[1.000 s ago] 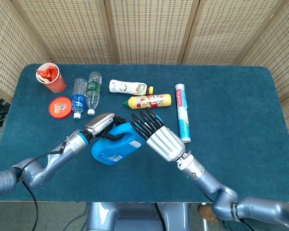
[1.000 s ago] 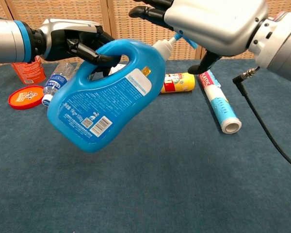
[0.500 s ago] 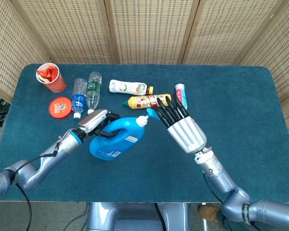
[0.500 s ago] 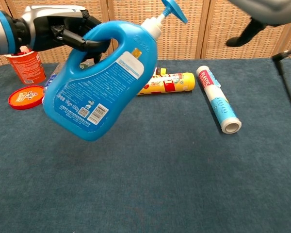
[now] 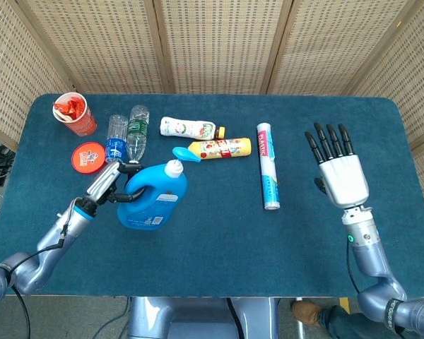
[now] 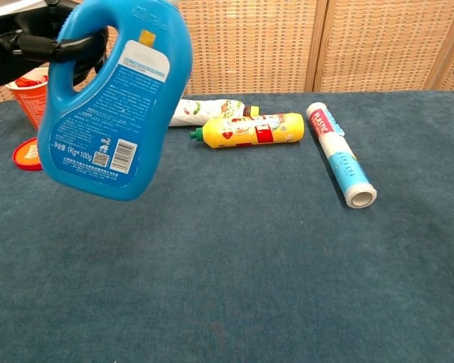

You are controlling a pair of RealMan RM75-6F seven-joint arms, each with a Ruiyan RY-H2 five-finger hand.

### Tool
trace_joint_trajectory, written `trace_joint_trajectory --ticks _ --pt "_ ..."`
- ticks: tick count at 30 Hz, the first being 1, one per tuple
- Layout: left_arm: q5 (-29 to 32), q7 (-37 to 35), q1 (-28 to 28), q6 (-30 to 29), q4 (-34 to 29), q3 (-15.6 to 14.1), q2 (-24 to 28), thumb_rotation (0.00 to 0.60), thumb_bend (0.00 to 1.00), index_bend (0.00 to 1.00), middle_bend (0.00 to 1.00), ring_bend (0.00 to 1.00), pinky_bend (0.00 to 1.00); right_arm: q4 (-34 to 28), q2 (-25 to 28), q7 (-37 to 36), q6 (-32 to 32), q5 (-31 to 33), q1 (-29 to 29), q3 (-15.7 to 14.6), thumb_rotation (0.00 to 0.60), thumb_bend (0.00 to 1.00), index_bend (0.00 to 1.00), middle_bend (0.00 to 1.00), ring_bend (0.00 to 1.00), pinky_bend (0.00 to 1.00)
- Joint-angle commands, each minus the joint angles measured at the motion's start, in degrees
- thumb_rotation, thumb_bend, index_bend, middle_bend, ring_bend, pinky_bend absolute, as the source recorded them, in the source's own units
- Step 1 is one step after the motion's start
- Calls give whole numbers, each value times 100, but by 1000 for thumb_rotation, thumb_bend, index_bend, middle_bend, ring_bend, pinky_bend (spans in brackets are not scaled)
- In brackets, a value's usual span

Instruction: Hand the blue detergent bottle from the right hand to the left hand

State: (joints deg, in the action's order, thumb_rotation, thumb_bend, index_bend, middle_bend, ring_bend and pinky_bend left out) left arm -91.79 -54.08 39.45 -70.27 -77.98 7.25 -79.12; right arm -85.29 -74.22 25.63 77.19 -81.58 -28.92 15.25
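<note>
The left hand [image 5: 107, 181] grips the handle of the blue detergent bottle [image 5: 152, 203], lifted above the table [image 5: 212, 268]. Far right of the bottle, the right hand [image 5: 338, 171] is empty, fingers apart.

It looked like a robot test station rather than a home — a table [image 5: 219, 254] covered in dark blue cloth, closed in by woven rattan screens [image 5: 212, 42], with assorted groceries [image 5: 219, 148] laid out as props.

Near table [image 5: 212, 247] lies bare; bottles [image 5: 205, 138] and roll [image 5: 267, 166] crowd the back.
</note>
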Motion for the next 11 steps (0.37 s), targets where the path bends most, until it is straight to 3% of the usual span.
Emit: trace_joint_trajectory --ticks 1,6,11 --pt "-214 -375 -241 -524 421 -92 -445 600 683 815 774 546 765 259 95 -828 -123 108 308 -279 600 0 0 0 0 0" --pt "-269 -335 -397 -1068 785 -74 -1053 600 682 816 774 547 765 426 88 -1506 23 -221 569 -652 600 0 0 0 0 0" --pt "-191 -350 -484 -1354 1019 -6 -1505 600 683 815 774 546 766 627 16 -1805 233 -421 742 -833 600 0 0 0 0 0"
